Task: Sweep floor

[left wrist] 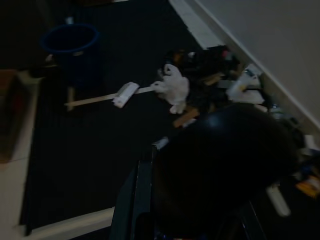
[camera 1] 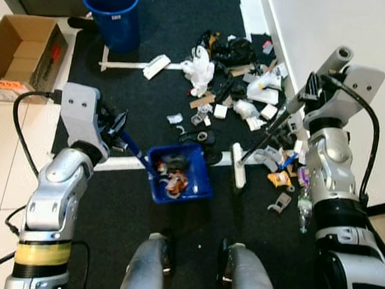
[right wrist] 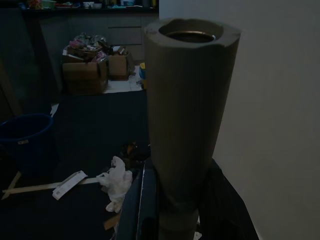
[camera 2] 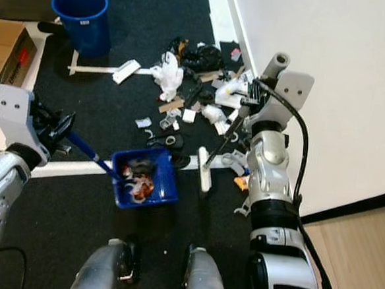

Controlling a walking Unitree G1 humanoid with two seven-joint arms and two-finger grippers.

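Observation:
A blue dustpan [camera 1: 202, 178] rests on the black carpet just ahead of my feet, with scraps of rubbish in it. My left gripper [camera 1: 117, 131] is shut on its blue handle [camera 1: 134, 150]. My right gripper [camera 1: 300, 102] is shut on a broom, whose grey grip [right wrist: 185, 100] rises between the fingers. The thin dark shaft slants down to the white broom head [camera 1: 238, 167], which lies on the floor right of the dustpan. A pile of litter [camera 1: 237, 75] is spread ahead along the wall: white bags, cardboard bits, black and white pieces.
A blue bin [camera 1: 112, 10] stands at the far left, a cardboard box [camera 1: 17, 49] on the tiles beside it. A white box-like piece of litter on a pale strip of tape lies near the bin. A white wall [camera 1: 359, 30] runs along the right. A plastic bottle [camera 1: 305, 212] lies by my right arm.

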